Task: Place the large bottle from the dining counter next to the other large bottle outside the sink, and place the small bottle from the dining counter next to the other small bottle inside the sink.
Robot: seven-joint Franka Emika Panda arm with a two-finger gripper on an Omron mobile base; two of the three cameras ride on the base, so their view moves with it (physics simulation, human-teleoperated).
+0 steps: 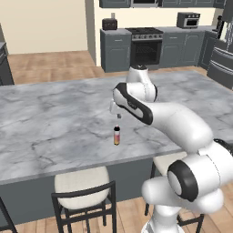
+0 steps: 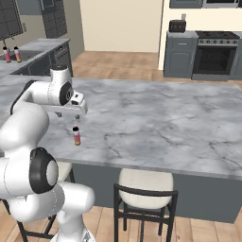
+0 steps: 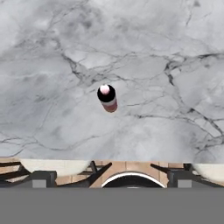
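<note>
A single bottle (image 1: pixel 117 135) (image 2: pixel 76 135) with a black cap and a red-orange body stands upright on the grey marble dining counter (image 1: pixel 54 123) (image 2: pixel 165 118), close to its near edge. In the hand view that bottle (image 3: pixel 107 98) is seen from above, just left of centre. My gripper (image 1: pixel 117 114) (image 2: pixel 68 115) hangs well above it and slightly to its near side, pointing down, open and holding nothing. Two more bottles (image 2: pixel 6 54) (image 2: pixel 17 54) stand on the far counter at the upper left; a sink basin is partly visible beside them.
Cushioned stools (image 1: pixel 82 182) (image 2: pixel 146 182) are tucked under the counter's near edge. Beyond the counter stand a stove (image 1: pixel 145 45), a toaster (image 1: pixel 109 23), a microwave (image 1: pixel 188 20) and a fridge (image 1: pixel 222 61). My own arm (image 1: pixel 173 120) reaches over the counter's right side.
</note>
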